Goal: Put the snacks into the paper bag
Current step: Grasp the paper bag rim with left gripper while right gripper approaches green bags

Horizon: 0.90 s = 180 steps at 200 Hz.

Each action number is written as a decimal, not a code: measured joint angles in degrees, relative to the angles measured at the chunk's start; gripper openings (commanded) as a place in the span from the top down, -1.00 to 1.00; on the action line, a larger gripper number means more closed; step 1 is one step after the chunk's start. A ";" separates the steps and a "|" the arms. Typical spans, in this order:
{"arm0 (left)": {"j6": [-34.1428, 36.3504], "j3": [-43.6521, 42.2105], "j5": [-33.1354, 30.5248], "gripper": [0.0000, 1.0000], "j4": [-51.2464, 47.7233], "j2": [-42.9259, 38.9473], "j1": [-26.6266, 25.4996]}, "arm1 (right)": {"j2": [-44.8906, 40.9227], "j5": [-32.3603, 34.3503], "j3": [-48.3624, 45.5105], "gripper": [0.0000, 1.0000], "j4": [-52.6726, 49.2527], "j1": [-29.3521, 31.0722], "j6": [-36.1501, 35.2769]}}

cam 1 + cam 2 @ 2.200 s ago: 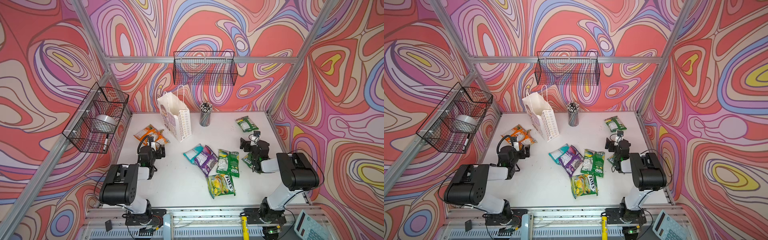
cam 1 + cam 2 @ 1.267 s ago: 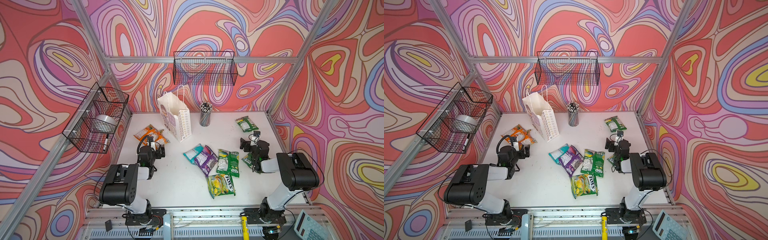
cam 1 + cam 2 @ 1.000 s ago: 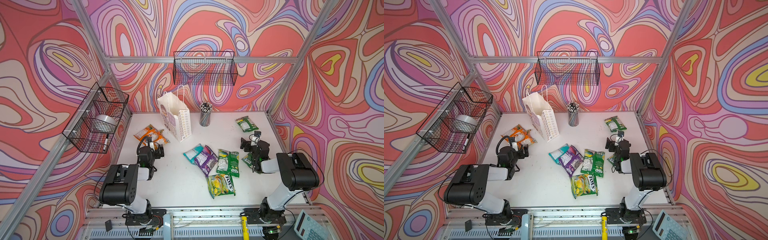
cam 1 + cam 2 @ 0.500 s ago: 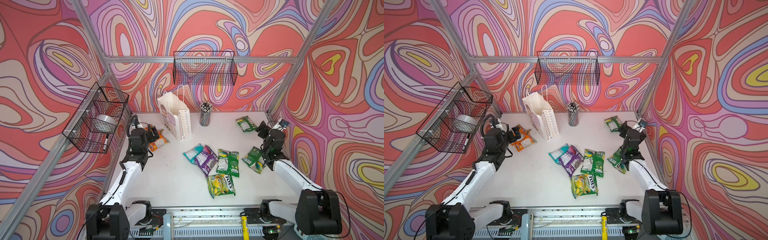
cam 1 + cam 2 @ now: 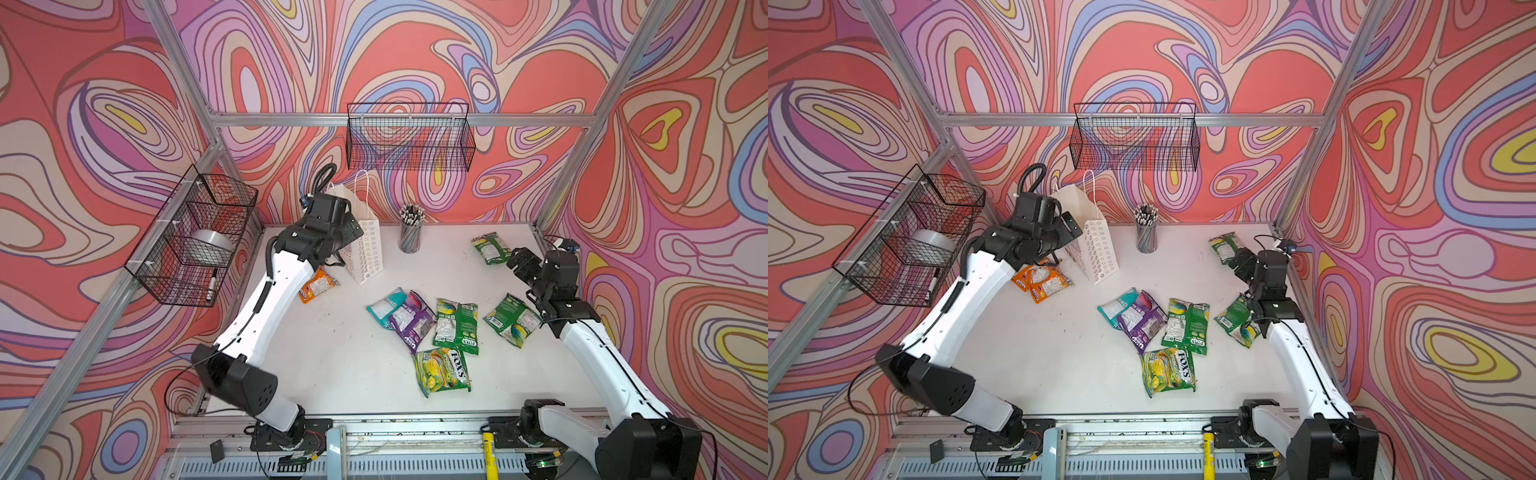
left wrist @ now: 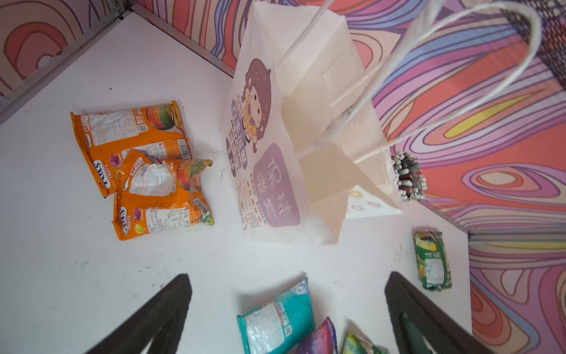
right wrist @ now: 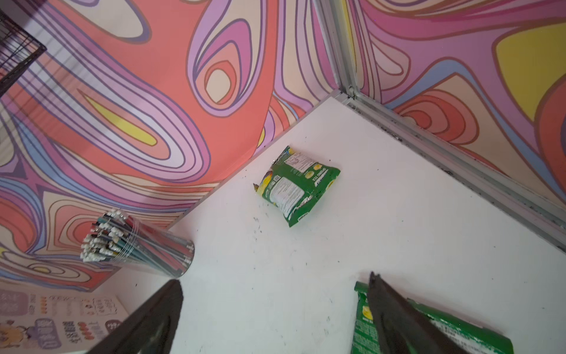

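Top views show left hand (image 5: 353,227) and right hand (image 5: 518,259) raised since earlier, spread wide, empty.

Yellow-green pouch (image 5: 442,370): "FOX'S" in big white letters; it lies on the counter (image 5: 332,365), well apart from the left pincer (image 6: 289,275) and the right pincer (image 7: 272,277).
Green pouch (image 5: 456,326): white "FOX'S" logo on one end; just beside the yellow-green pouch.
Orange pouches (image 6: 134,135): "FOX'S FRUITS" on each of the two; near the left pincer.
Paper bag (image 6: 266,184): white Chinese characters on a lilac panel, near the left pincer; the smaller print is unreadable.
Far green pouch (image 7: 295,187): print too small to read; ahead of the right pincer.
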 measured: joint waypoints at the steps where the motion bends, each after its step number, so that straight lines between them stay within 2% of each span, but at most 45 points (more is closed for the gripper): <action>1: -0.11 0.59 -0.13 -0.90 -0.35 0.55 -0.02 | -0.15 -0.09 0.00 -0.97 -0.11 0.00 0.00; 37: -3.56 17.44 -5.75 -0.75 -7.74 14.38 -0.11 | -6.12 -3.28 0.15 -0.97 -5.51 0.00 -0.44; 69: -5.68 26.40 -7.28 -0.52 -11.72 21.77 1.18 | -10.05 -4.15 0.92 -0.97 -10.40 0.00 -1.38; 112: -7.61 29.03 -5.38 -0.03 -13.18 26.01 5.62 | -11.91 -4.57 4.07 -0.97 -15.08 0.00 -2.89; 148: -7.52 30.29 -2.84 0.56 -13.57 28.57 7.82 | -12.26 -4.57 4.26 -0.97 -16.61 0.00 -3.39; 167: -7.06 30.34 -1.73 0.99 -13.75 28.63 8.15 | -11.98 -4.55 4.28 -0.97 -16.65 0.00 -3.58; 180: -6.40 30.49 -0.44 1.00 -13.73 28.63 8.35 | -11.72 -4.50 4.28 -0.97 -16.74 0.00 -3.76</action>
